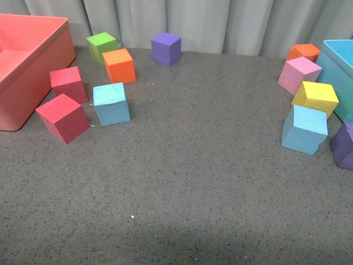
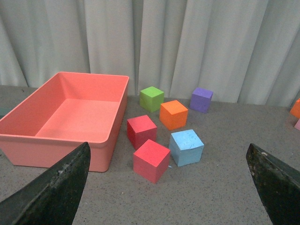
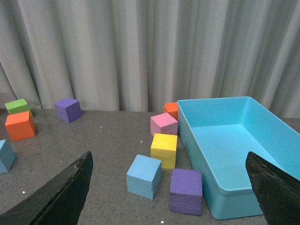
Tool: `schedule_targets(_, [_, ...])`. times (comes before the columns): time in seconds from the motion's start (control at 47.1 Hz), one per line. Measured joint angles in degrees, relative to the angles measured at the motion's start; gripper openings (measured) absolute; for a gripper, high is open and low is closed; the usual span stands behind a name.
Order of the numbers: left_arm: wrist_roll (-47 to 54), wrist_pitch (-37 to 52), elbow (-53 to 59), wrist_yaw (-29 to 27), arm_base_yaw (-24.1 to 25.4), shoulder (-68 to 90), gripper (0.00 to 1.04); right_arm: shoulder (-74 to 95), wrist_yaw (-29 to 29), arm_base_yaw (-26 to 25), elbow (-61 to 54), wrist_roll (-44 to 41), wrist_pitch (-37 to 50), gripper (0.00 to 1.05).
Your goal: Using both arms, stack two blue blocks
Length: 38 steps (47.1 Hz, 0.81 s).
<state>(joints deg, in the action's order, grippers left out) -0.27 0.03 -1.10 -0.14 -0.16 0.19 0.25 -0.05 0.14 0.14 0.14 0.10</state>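
One sky-blue block (image 1: pixel 112 103) lies at the left among red and orange cubes; it also shows in the left wrist view (image 2: pixel 186 147). The other sky-blue block (image 1: pixel 304 129) lies at the right, tilted against a yellow cube (image 1: pixel 315 97); it also shows in the right wrist view (image 3: pixel 144 176). My left gripper (image 2: pixel 168 150) is open and empty, well back from the left block. My right gripper (image 3: pixel 168 159) is open and empty, well back from the right block. Neither arm shows in the front view.
A salmon bin (image 1: pixel 55 66) stands far left, with two red cubes (image 1: pixel 63 117), an orange cube (image 1: pixel 119 65), a green cube (image 1: pixel 101 46) and a purple cube (image 1: pixel 166 48) nearby. A teal bin (image 1: pixel 337 77) stands far right beside pink (image 1: pixel 298 74), orange and purple (image 1: pixel 345 146) cubes. A curtain closes the back.
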Motion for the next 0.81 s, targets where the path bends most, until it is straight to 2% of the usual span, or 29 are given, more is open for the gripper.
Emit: schedule_targets(0.807, [0.0,0.0,0.0,0.0,0.0,0.0,0.98,0.0,0.0,0.0,0.0,0.0,0.0,0.95])
